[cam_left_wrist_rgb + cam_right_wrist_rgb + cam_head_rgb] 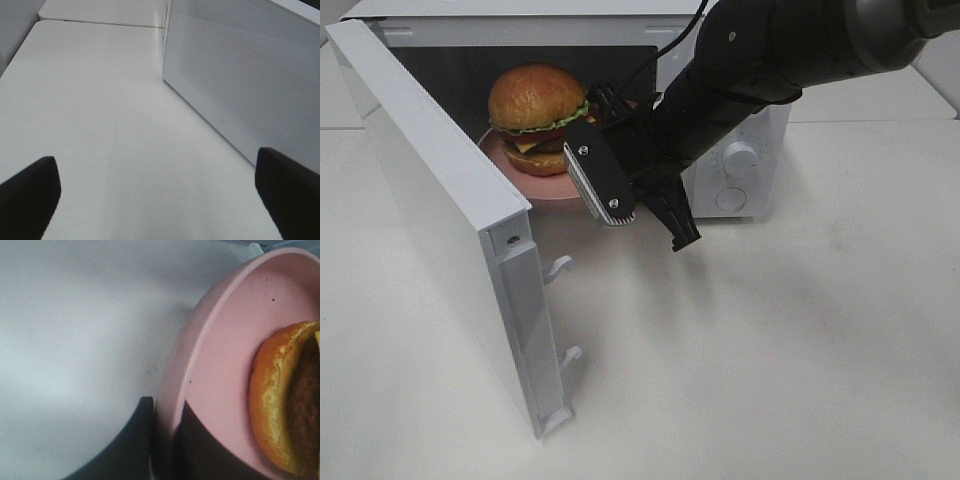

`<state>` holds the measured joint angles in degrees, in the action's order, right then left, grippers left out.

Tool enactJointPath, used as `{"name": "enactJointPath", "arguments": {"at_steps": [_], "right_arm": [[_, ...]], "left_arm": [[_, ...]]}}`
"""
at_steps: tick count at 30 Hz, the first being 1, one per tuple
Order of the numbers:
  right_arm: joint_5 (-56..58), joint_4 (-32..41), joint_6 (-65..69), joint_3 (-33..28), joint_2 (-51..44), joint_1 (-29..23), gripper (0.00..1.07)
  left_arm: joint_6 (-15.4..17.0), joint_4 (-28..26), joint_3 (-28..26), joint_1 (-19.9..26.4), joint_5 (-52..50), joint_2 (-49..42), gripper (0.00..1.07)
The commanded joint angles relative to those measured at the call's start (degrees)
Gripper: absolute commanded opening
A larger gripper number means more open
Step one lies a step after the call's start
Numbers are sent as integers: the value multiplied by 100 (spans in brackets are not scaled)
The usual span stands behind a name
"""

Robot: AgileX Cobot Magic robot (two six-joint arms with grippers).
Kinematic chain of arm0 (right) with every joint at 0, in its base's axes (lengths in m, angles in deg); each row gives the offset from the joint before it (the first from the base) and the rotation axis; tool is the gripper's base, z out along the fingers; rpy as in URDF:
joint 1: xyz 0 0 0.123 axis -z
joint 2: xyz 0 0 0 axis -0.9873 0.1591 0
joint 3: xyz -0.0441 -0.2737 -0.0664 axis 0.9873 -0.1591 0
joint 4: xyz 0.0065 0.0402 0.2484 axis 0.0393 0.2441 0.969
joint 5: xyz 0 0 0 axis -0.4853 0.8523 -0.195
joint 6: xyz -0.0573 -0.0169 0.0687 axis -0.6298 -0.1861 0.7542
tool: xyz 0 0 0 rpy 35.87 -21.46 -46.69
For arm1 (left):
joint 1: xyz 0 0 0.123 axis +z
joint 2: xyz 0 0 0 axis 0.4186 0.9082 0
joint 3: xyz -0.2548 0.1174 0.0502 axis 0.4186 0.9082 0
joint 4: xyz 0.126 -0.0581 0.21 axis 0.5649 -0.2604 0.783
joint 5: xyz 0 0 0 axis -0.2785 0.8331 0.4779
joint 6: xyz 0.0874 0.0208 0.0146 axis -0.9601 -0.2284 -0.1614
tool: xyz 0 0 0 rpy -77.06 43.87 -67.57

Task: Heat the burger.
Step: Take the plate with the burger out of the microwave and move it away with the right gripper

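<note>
The burger (538, 115), with a glossy brown bun, lettuce and cheese, sits on a pink plate (535, 187) inside the open microwave (750, 130). My right gripper (600, 112) reaches in from the right and is shut on the plate's right rim, close beside the burger. In the right wrist view its dark fingers (145, 445) pinch the plate (220, 340) rim, and the burger (282, 405) lies just beyond. My left gripper (160, 190) is open above bare table, with nothing between its fingers. It faces the outer side of the microwave door (240, 75) and is out of the high view.
The white microwave door (440, 200) stands wide open toward the front left, its latch hooks (560, 268) pointing right. Two control knobs (738, 155) sit on the oven's right front. The white table (770, 350) stretches in front.
</note>
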<state>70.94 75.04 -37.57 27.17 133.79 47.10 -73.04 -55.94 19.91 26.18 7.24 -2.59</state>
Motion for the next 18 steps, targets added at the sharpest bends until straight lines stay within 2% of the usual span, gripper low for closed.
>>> {"name": "enactJointPath", "arguments": {"at_steps": [1, 2, 5, 8, 10, 16, 18], "right_arm": [[-413, 97, -52, -367, -453, 69, 0], [-441, 115, -120, -584, -602, 63, 0], [-458, 132, -149, -676, -665, 52, 0], [-550, 258, -212, -1003, -945, 52, 0], [-705, 390, -258, -1450, -1306, 46, 0], [-728, 390, -258, -1874, -1730, 34, 0], [-773, 384, -258, -2206, -2040, 34, 0]], "left_arm": [[17, -6, 0, 17, -63, -97, 100], [17, -6, 0, 17, -63, -97, 100], [17, -6, 0, 17, -63, -97, 100], [17, -6, 0, 17, -63, -97, 100], [17, -6, 0, 17, -63, -97, 100], [17, -6, 0, 17, -63, -97, 100], [17, -6, 0, 17, -63, -97, 100]]}}
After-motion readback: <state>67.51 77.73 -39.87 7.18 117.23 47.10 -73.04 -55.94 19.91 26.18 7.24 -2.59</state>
